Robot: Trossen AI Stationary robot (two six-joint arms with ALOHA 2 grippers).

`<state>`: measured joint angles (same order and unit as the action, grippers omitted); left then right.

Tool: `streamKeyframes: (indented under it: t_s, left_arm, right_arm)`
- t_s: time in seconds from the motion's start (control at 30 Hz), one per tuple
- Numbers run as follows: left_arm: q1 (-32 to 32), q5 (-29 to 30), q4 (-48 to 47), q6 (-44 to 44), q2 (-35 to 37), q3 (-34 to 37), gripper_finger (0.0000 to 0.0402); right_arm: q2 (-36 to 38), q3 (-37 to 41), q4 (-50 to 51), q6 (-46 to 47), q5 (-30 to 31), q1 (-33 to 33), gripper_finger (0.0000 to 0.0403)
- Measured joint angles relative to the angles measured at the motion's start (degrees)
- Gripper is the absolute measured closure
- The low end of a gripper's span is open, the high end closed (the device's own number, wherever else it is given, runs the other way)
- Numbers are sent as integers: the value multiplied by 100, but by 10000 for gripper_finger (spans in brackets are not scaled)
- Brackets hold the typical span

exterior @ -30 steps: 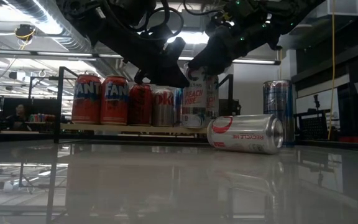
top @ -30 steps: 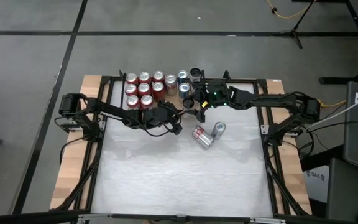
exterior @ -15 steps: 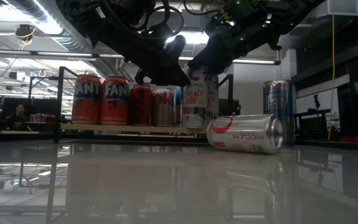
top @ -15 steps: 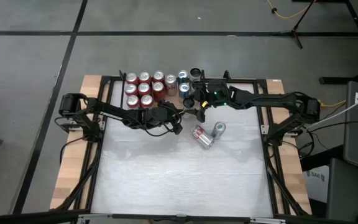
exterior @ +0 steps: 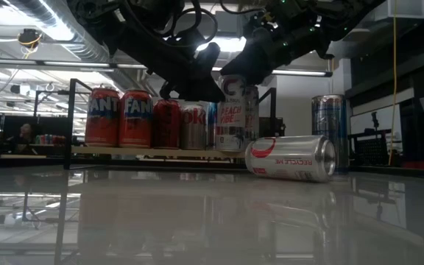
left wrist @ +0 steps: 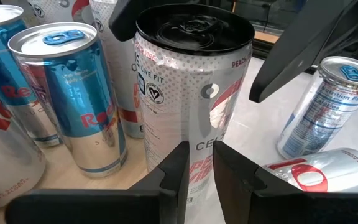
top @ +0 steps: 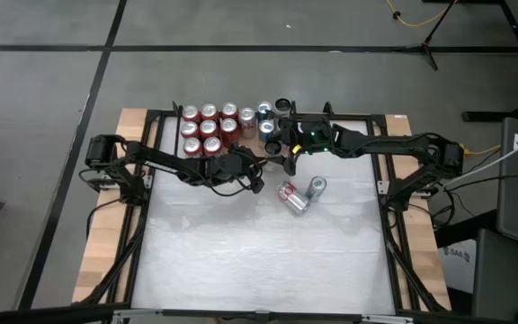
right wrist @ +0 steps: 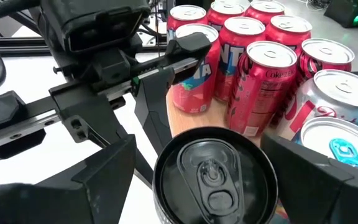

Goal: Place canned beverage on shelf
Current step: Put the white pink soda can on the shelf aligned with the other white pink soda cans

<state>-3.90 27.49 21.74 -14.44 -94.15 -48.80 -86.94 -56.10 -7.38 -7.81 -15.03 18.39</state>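
Observation:
A tall white can with a black top (top: 272, 147) (exterior: 238, 114) (left wrist: 191, 93) (right wrist: 213, 177) stands upright at the near edge of the shelf (exterior: 124, 151) (left wrist: 61, 180), beside the cans standing there. My right gripper (top: 275, 148) (exterior: 245, 70) (right wrist: 204, 149) is open, one finger on either side of the can's top. My left gripper (top: 259, 162) (exterior: 208, 81) (left wrist: 199, 155) is all but shut, with nothing between its fingers. Its tips are close in front of the can's side. My left gripper's fingertips (left wrist: 179, 168) stand right at the white can's side wall (left wrist: 197, 134), coming level from the table's near left. I cannot tell whether they touch it.
Red cans (top: 207, 126) and blue-silver cans (top: 264, 117) (left wrist: 82, 106) fill the shelf to the left of the white can. On the white tabletop (top: 259, 261) a slim blue-silver can (top: 316, 186) (exterior: 330, 132) stands upright and a silver-red can (top: 292, 198) (exterior: 291, 158) lies on its side.
In the low view my right gripper's fingers have eased slightly upward, so that more of the white can's top shows. The can has stayed where it was.

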Motion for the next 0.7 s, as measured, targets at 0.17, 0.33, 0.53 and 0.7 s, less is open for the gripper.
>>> streamKeyframes:
  t_s: [0.17,0.33,0.53,0.7]
  left_arm:
    - [-9,2,0,0,-2,0,337]
    - [-27,4,2,-2,-2,0,337]
    - [-39,8,0,-2,-4,0,337]
    - [-39,21,28,-4,-4,0,337]
  right_arm:
    - [2,-2,-8,0,0,0,72]
    - [4,-2,-33,0,1,0,72]
    - [4,-2,-59,0,0,0,72]
    - [4,-2,-272,0,-4,-4,72]
